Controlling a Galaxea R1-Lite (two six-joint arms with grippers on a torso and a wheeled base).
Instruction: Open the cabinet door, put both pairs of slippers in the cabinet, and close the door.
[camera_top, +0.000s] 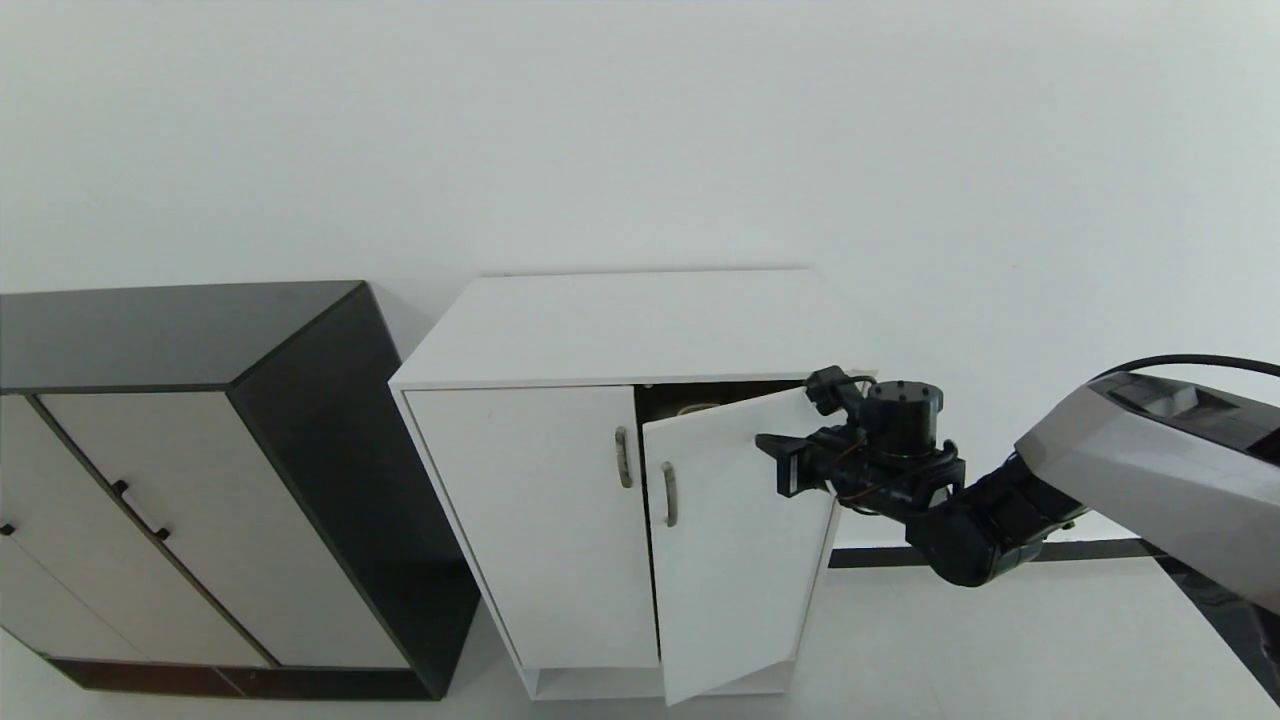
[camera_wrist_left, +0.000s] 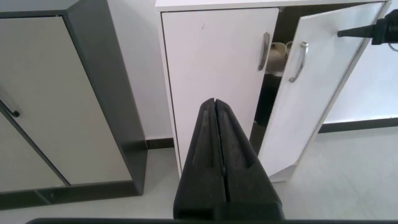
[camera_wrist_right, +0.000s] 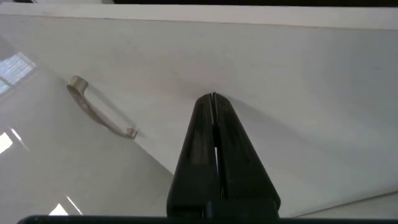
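A big dark cabinet (camera_top: 330, 480) with pale doors stands at the left of the head view. Just beside it, in the middle of the frame, is the white cabinet (camera_top: 620, 330). Its left door (camera_top: 530, 520) is shut. Its right door (camera_top: 735, 580) is swung partly out, with a dark gap at its top and along its handle side.

The right gripper (camera_top: 775, 450) is at the upper right part of that open door, on its front side. Its two fingers are pressed together, with nothing between them. The tip points at the door's white face, up and to the right of the door handle (camera_wrist_right: 99, 112). I cannot tell if it touches.

The left gripper (camera_wrist_left: 214, 101) is low in the left wrist view, well apart from the cabinet, fingers pressed together too.

Something small and tan (camera_wrist_left: 281, 50) shows inside the gap, too small to tell.
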